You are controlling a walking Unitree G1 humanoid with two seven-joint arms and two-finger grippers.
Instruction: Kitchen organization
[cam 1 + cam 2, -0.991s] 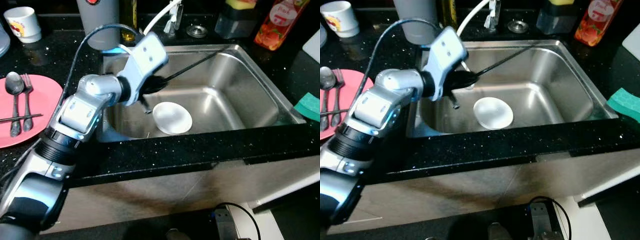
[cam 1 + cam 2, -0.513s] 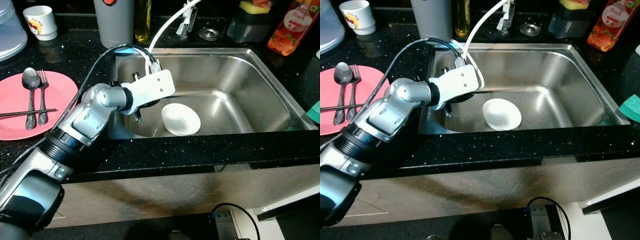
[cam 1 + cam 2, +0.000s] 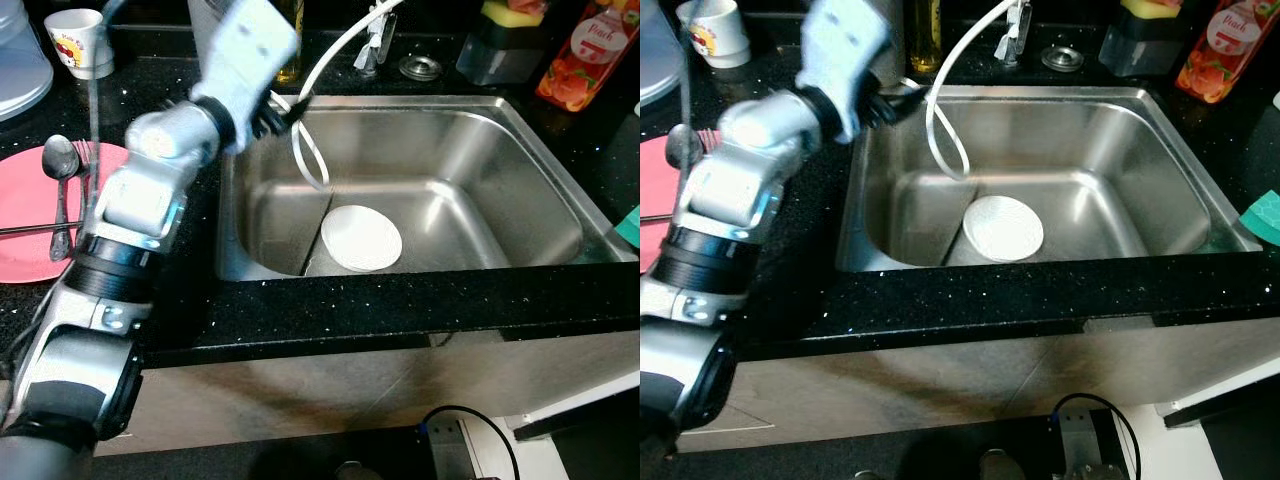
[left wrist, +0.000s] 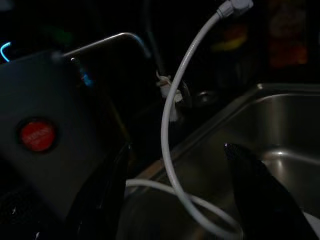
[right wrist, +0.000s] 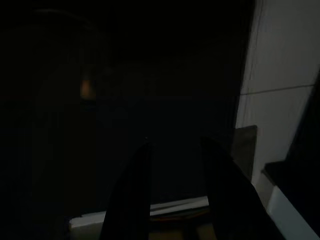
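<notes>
The sink is bare brushed steel, silvery grey, set in a black countertop flecked with tiny white specks. A plain white bowl lies in the basin, and a white hose loops above it. The left arm is silver with a white wrist block, and the left gripper has black fingers. A pink plate carries a silver spoon and fork. The cup is white with a red and yellow print. An orange-red bottle stands by a dark holder with a yellow sponge. A teal cloth shows at the right edge.
</notes>
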